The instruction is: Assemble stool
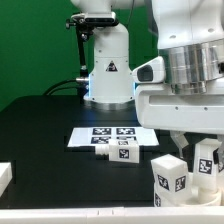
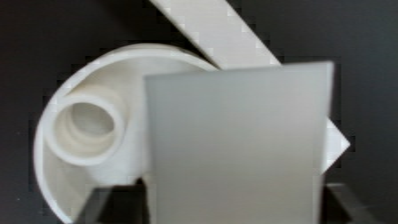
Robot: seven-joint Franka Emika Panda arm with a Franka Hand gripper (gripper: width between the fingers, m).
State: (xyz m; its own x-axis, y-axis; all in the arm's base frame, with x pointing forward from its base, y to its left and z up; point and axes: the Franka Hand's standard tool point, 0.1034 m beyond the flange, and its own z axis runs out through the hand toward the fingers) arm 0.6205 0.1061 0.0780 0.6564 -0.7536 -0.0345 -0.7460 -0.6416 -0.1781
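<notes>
In the wrist view a white stool leg (image 2: 240,140) stands upright between my gripper's (image 2: 231,205) dark fingers (image 2: 107,197), which sit close against its two sides. Behind it lies the round seat (image 2: 80,85) with a socket (image 2: 89,125) facing the camera, and another leg (image 2: 214,35) lies beyond. In the exterior view the gripper (image 1: 200,150) hangs low at the right around a tagged leg (image 1: 207,162). A second upright leg (image 1: 170,180) stands just in front. A third leg (image 1: 115,152) lies flat near the middle. The seat is partly visible there.
The marker board (image 1: 85,138) lies mid-table, just behind the lying leg. The robot's base (image 1: 108,70) stands at the back. A white block (image 1: 5,176) sits at the exterior view's left edge. A white strip (image 1: 60,215) runs along the table's front.
</notes>
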